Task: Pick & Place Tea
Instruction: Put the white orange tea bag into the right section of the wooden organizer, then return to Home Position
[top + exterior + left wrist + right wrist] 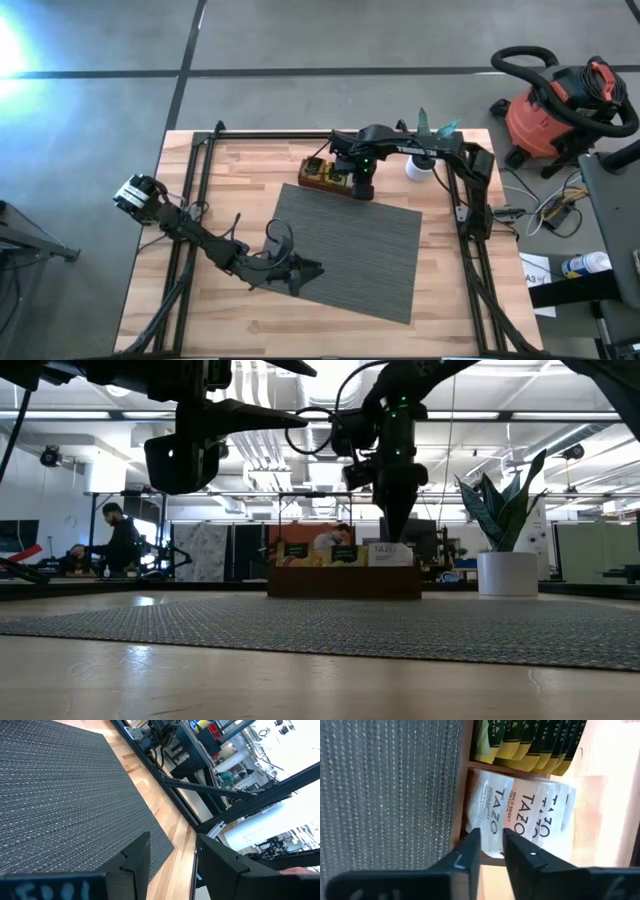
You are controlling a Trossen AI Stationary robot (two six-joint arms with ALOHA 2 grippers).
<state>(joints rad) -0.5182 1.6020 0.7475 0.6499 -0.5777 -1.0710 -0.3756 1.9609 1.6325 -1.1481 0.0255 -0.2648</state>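
The table (pixel 240 180) is pale butcher-block wood, planked and smooth, framed by black rails. A grey ribbed mat (pixel 350 250), woven and rectangular, lies skewed across its middle. By the table's far edge, touching the mat's far corner, sits a long dark brown wooden tray (pixel 318 172) holding the tea (pixel 520 815): flat paper sachets standing on edge in rows, white ones in one compartment, yellow-green ones in the next. The right claw (pixel 491 851) hangs over the white row, fingers narrowly apart; whether they pinch a sachet I cannot tell. The left claw (pixel 172 857), partly open, hovers at the mat's near-left corner.
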